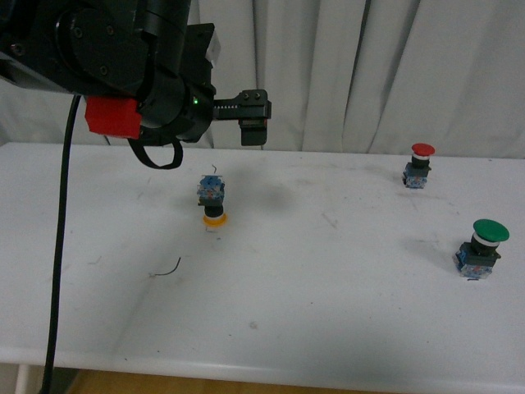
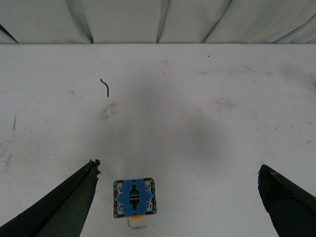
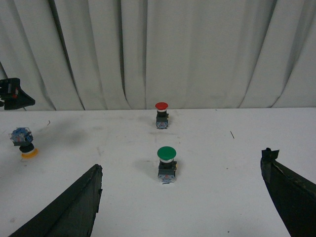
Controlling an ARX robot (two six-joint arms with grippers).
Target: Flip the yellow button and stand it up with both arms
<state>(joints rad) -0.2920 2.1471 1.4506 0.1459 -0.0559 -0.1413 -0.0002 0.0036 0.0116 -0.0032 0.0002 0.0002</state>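
Observation:
The yellow button [image 1: 213, 201] stands upside down on the white table [image 1: 312, 304], resting on its yellow cap with the blue contact block on top. From the left wrist view I look straight down on that blue block [image 2: 135, 197]. It sits between the spread fingers, closer to one finger [image 2: 64, 202] than to the other. My left gripper [image 1: 253, 123] hangs open above and behind the button, holding nothing. My right gripper [image 3: 180, 197] is open and empty, high over the table, and does not show in the front view. Far off to its side the yellow button [image 3: 23, 143] is visible.
A red-capped button [image 1: 419, 166] stands upright at the back right. A larger green-capped button [image 1: 482, 246] stands nearer on the right, ahead of my right gripper. A short black wire scrap [image 1: 166, 269] lies in front of the yellow button. White curtains [image 1: 369, 74] hang behind the table.

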